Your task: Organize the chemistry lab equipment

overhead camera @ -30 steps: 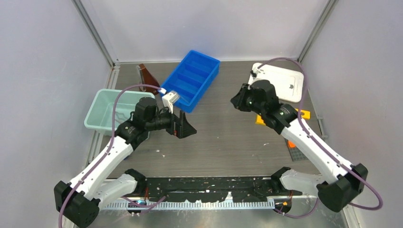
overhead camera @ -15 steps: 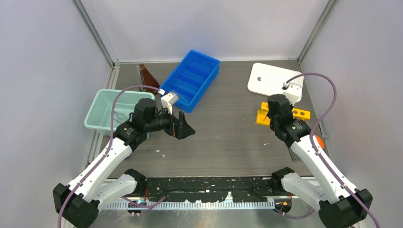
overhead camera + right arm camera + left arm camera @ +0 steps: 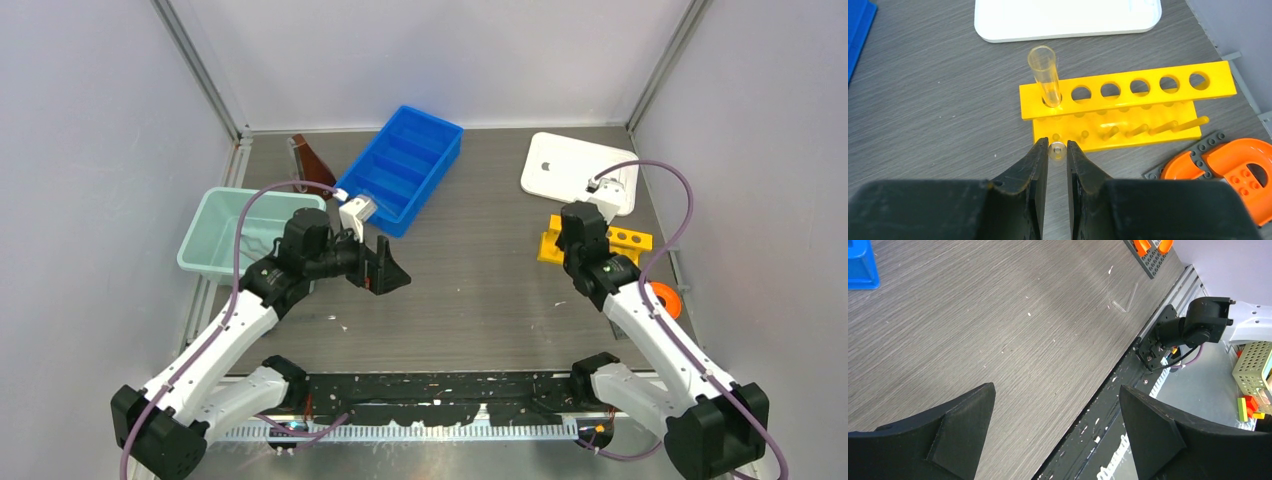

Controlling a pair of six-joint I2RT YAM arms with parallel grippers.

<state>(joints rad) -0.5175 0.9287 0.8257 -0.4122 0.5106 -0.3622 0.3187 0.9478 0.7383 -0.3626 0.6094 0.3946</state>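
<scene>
The yellow holed rack [image 3: 1128, 107] lies on the table, with one clear tube [image 3: 1044, 75] standing in its leftmost hole. My right gripper [image 3: 1057, 145] is just in front of the rack, shut on a second clear tube [image 3: 1056, 150] seen end-on between its fingertips. In the top view the right gripper [image 3: 575, 238] covers the rack's [image 3: 634, 240] left end. The white lid [image 3: 572, 168] lies beyond it. My left gripper [image 3: 1055, 390] is open and empty above bare table, also seen in the top view [image 3: 385, 268]. Two thin clear rods [image 3: 1120, 305] lie on the table.
A blue compartment tray [image 3: 405, 165] stands at the back centre and a teal bin [image 3: 225, 232] at the left. A brown item [image 3: 308, 158] lies behind the bin. An orange piece on a grey studded plate [image 3: 1230, 167] sits right of the rack.
My right arm swung right and down from the table's middle to the yellow rack, then settled just in front of it. The left arm has barely moved.
</scene>
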